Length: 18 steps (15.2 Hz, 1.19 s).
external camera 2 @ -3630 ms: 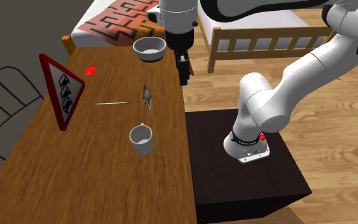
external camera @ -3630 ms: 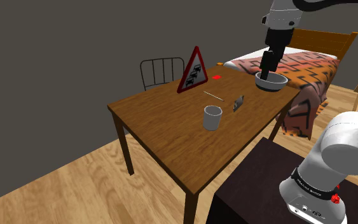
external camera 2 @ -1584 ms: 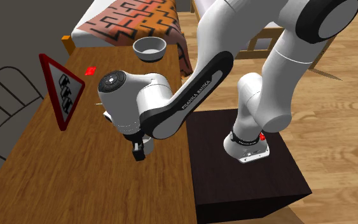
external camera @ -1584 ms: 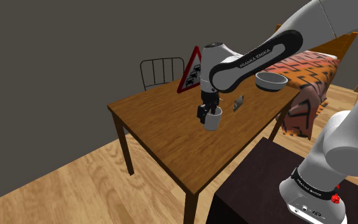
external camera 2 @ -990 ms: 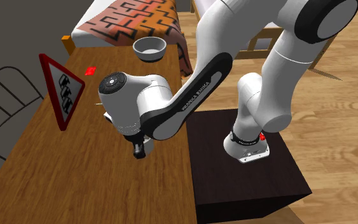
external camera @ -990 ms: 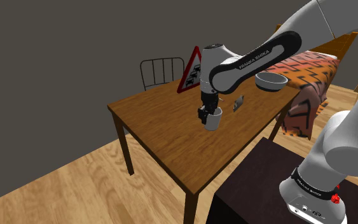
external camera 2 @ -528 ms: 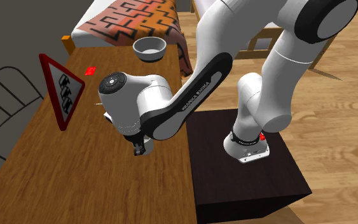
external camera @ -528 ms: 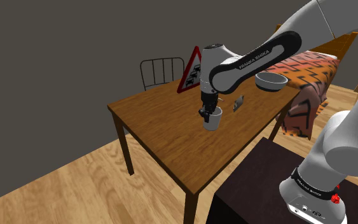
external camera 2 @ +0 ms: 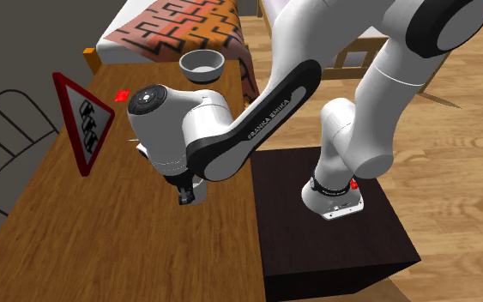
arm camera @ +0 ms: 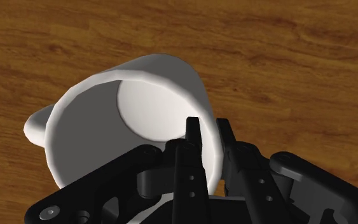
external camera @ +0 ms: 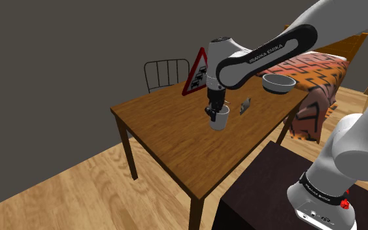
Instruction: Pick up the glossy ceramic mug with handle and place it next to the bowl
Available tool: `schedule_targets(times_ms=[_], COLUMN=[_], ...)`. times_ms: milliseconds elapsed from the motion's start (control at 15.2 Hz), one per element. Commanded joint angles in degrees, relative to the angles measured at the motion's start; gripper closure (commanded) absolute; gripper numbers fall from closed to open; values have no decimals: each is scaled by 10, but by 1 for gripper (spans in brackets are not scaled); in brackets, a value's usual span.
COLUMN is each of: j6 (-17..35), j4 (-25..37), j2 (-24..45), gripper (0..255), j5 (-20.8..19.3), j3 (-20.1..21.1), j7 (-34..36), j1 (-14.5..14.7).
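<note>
The shoulder view looks down from beside the stand (external camera: 254, 189) across the table (external camera: 163, 134). The second exterior view looks steeply down its length toward the bed (external camera 2: 184, 21) (seemingly from nearer). Both share table and bowl (external camera: 278, 83). The wrist view sits close above the mug (arm camera: 165, 73).

The mug (arm camera: 161, 79) looks smooth, plain white; the table (arm camera: 285, 57), grained wood.

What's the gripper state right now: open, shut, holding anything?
Gripper: shut on the white mug, with one finger inside the rim and one outside, clasping the wall.
</note>
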Motion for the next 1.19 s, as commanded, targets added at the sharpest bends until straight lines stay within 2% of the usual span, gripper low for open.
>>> schedule_targets(times_ms=[0, 1122], j6=[-17, -153], j4=[9, 95], j2=[-8, -58], gripper=[255, 255], j5=[1, 7], j3=[0, -2], j7=[-1, -10], j1=[0, 1])
